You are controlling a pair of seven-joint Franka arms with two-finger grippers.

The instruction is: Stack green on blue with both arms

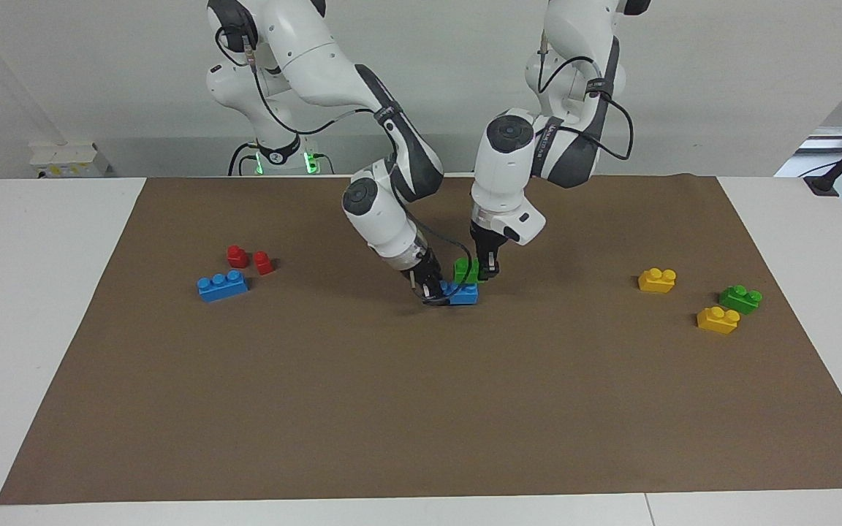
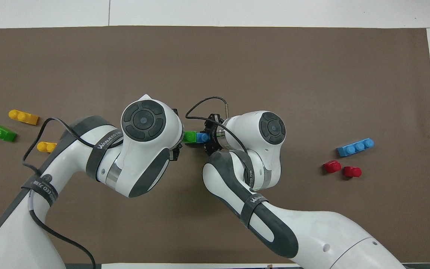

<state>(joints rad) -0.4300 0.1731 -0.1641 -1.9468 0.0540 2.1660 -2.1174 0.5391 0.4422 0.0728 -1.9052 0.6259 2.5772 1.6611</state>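
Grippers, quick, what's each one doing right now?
Left gripper: shut on the green brick, over the blue brick.
Right gripper: shut on the blue brick.

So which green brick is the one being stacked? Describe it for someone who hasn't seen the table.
Start at the middle of the brown mat, where both arms meet. There the green brick is held over a blue brick, between the left tool and the right tool. The other green brick lies loose beside two yellow bricks at the left arm's end.

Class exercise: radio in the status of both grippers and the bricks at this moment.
Left gripper on green brick, over blue brick. Right gripper at the blue brick's end, on the mat. Seating unclear. Nothing in the way.
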